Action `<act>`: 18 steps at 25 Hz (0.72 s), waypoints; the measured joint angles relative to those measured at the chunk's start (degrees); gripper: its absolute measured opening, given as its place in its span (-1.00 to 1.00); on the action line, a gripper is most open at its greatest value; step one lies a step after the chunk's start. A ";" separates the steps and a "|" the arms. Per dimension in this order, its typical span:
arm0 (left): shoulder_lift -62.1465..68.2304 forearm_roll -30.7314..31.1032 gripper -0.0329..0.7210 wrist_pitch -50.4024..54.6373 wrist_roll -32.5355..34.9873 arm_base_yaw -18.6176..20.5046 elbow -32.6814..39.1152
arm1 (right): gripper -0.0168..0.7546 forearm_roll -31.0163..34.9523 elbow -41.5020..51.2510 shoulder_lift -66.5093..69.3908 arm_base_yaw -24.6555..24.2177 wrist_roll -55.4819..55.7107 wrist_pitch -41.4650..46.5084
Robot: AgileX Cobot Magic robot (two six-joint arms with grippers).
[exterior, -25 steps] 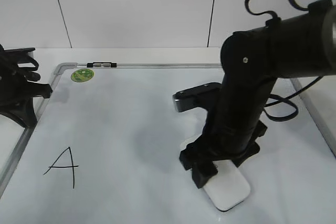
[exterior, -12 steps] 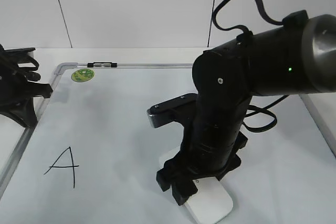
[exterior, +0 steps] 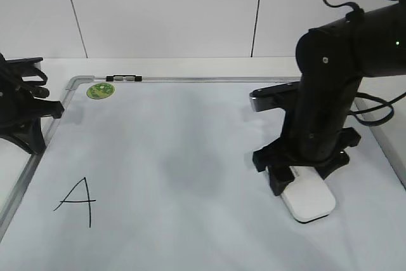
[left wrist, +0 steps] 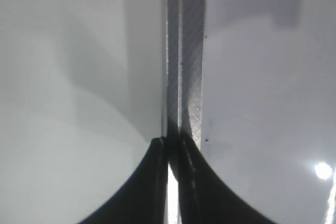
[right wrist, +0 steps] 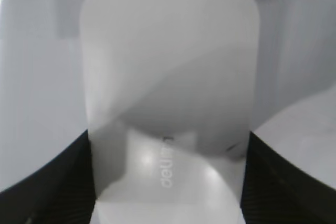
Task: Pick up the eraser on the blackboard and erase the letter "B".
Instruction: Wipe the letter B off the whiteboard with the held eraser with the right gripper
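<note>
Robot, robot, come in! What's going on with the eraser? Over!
Right end effector clamped on eraser, flat on blackboard. Left end effector shut, parked at board frame. No "B" visible. Path clear.

i see a round green sticker near the far left corner of the white surface in front of me. just beside it, a small black-and-silver marker lies lengthwise along the far edge rail. a hand-drawn black letter "a" sits near the left side, close to the near edge, well apart from the sticker and the marker. behind everything stands a pale wall of flat panels split by thin dark vertical seams.
</note>
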 joint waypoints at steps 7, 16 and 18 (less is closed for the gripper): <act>0.00 0.00 -0.87 0.00 0.00 0.00 0.00 | 0.44 -4.98 -0.09 0.00 -3.28 0.10 1.99; 0.00 0.00 -0.87 0.11 0.07 0.00 0.00 | 0.44 -3.48 -0.09 0.00 5.61 -2.66 2.70; 0.00 0.00 -0.87 0.11 0.07 0.00 0.00 | 0.44 -2.35 -0.20 0.00 10.14 -2.80 2.59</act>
